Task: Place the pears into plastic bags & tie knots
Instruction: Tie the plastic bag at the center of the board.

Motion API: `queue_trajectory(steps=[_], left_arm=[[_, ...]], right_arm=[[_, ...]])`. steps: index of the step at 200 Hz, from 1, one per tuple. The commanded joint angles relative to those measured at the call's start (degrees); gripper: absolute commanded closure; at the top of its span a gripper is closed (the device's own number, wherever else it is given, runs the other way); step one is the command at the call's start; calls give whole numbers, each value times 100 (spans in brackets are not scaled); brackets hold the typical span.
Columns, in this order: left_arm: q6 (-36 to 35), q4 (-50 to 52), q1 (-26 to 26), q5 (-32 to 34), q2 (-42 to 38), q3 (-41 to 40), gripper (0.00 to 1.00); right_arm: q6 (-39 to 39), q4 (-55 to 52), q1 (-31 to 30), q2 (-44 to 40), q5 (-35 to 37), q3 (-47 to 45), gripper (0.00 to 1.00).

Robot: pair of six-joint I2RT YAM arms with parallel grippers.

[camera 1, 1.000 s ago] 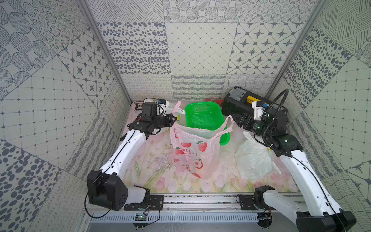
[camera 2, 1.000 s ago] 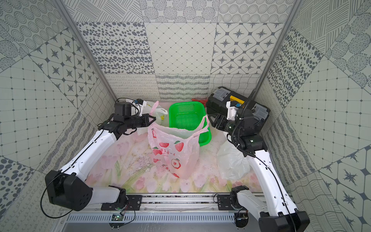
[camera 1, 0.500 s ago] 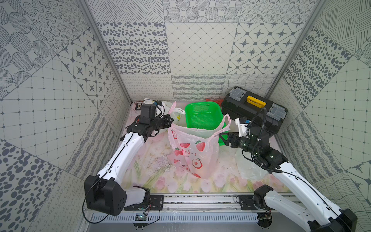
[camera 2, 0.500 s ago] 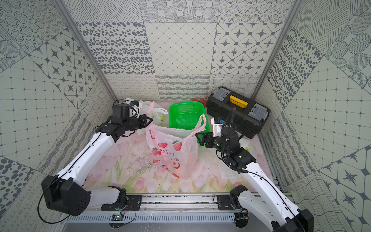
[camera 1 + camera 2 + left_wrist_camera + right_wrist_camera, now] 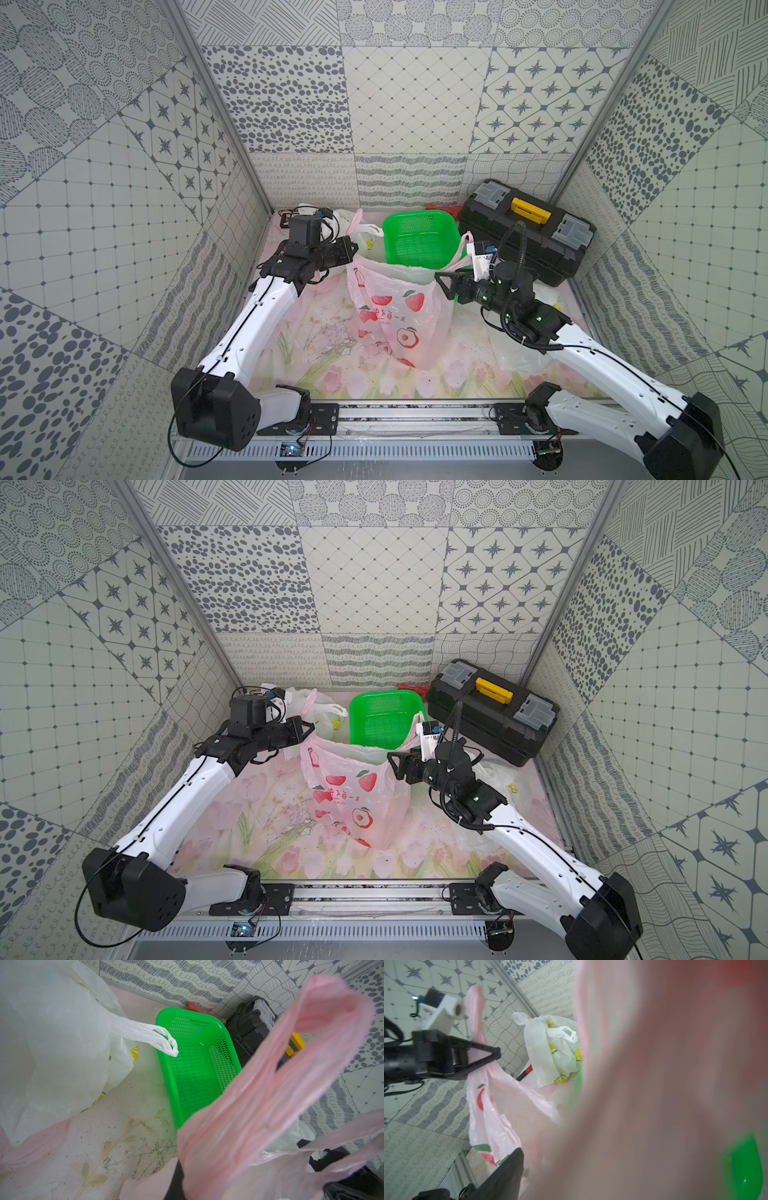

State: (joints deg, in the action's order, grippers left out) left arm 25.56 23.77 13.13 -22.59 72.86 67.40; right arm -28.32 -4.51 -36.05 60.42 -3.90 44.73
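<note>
The pink strawberry-print plastic bag [image 5: 395, 316] [image 5: 353, 796] stands mid-table with its mouth held up. My left gripper [image 5: 353, 248] [image 5: 311, 728] is shut on its left handle, which rises as a pink loop [image 5: 311, 1032] in the left wrist view. My right gripper [image 5: 441, 284] [image 5: 394, 764] is open at the bag's right rim, below the right handle. Pink film fills most of the right wrist view beside one black finger [image 5: 504, 1172]. A white lemon-print bag [image 5: 368, 241] [image 5: 554, 1051] sits at the back left. The pears are hidden.
An empty green perforated basket [image 5: 415, 237] [image 5: 197, 1064] stands right behind the pink bag. A black toolbox [image 5: 528, 232] with a yellow handle fills the back right corner. Another white bag [image 5: 519, 353] lies under my right arm. Patterned walls close in on three sides.
My right arm has swung from the toolbox at the back right down and inward to the pink bag's right rim. The left gripper keeps its hold on the left handle.
</note>
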Motion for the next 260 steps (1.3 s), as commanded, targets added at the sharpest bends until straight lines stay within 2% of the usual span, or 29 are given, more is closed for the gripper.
queue_trajectory(steps=[1,28,81,101,114,139,157,174,206,260], left_arm=[[60,12,-3,40,-150,-27,100],[-16,107,-3,96,-262,-98,100],[-34,250,6,-184,-381,-190,100],[-339,830,99,-482,-280,60,100],[-773,1491,259,-827,-74,460,100],[-1553,2754,710,-1050,373,1180,100],[-1712,2727,915,-1357,612,1315,100],[-1855,2755,1166,-1681,1038,1682,100],[-2496,3000,1433,-2515,1773,2304,97],[-3176,2677,1578,-3353,1758,2221,81]], right_arm=[[-137,636,-16,302,761,223,25],[36,1067,-12,551,750,233,39],[420,1558,-8,637,322,-39,78],[917,1109,-3,655,155,187,94],[1310,456,-18,626,-103,503,99],[2271,-830,-236,528,-428,1022,100],[3160,-1784,-674,675,-160,1495,100],[3639,-2370,-955,921,154,1936,100],[3822,-2693,-1097,1263,-12,2609,100],[3943,-3288,-1093,2069,-237,3445,93]])
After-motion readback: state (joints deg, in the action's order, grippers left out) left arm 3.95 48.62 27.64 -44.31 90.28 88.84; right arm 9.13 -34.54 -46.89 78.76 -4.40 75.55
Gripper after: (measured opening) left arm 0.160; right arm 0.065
